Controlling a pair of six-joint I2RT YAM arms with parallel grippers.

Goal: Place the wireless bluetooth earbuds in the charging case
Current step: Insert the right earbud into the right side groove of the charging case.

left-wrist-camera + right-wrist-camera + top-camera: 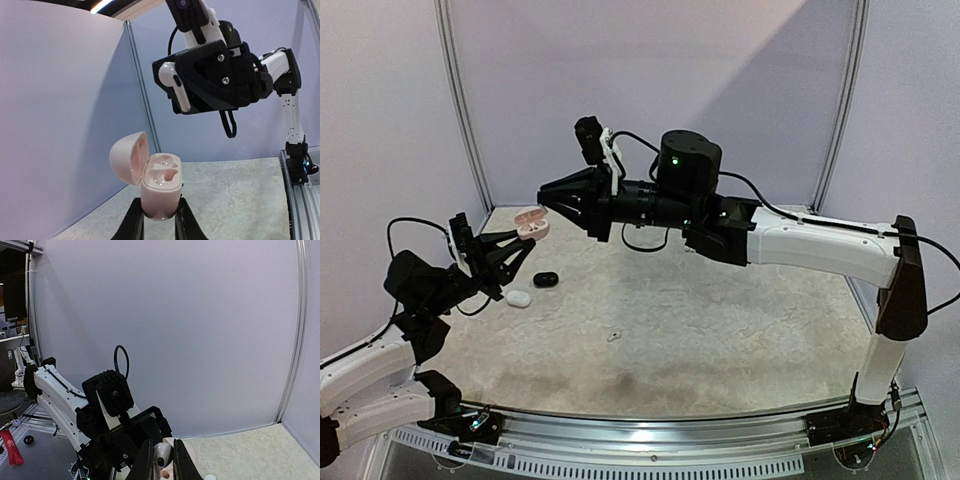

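The left gripper (159,209) has its jaws drawn in tight on the lower body of the pink charging case (161,186). It holds the case upright off the table, with the lid (127,157) hinged back and both wells (162,170) apparently empty. The right gripper (162,459) pinches a white earbud (171,80) between nearly closed jaws. The bud is above the left jaws and clear of the case, its stem pointing roughly toward it.

To seat it well, the right arm should centre the stem over the matching well. It should then descend straight and slowly, releasing only once the bud sits flush. The left jaws should grip firmly so the case does not tip or twist under the push.
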